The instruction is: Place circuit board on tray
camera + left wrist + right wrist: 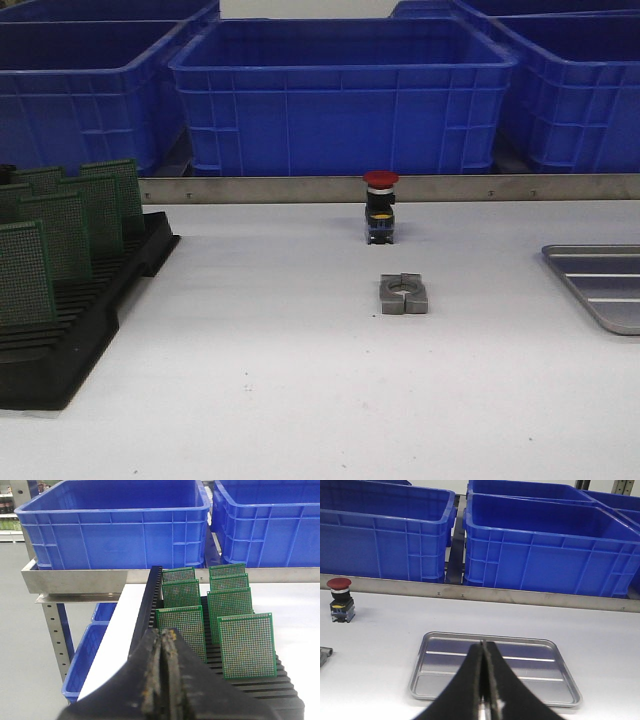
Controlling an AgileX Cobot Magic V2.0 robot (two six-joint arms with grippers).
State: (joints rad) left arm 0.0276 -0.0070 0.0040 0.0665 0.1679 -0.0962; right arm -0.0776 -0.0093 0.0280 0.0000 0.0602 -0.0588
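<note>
We see the silver tray (598, 286) at the white counter's (300, 390) right edge, well apart from the black rack (70, 330) of upright green circuit boards (60, 235). Open counter lies between, save a red button (381, 206) and a metal clamp (404, 294). Left end effector (162, 636) and right end effector (483, 647) are both pressed closed, holding nothing.

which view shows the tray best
The right wrist view: the whole tray shows there, rim, ribbed bottom and nothing on it, behind the shut right claw. The front view catches only its left part at the frame's right edge. The left wrist view misses it.
</note>
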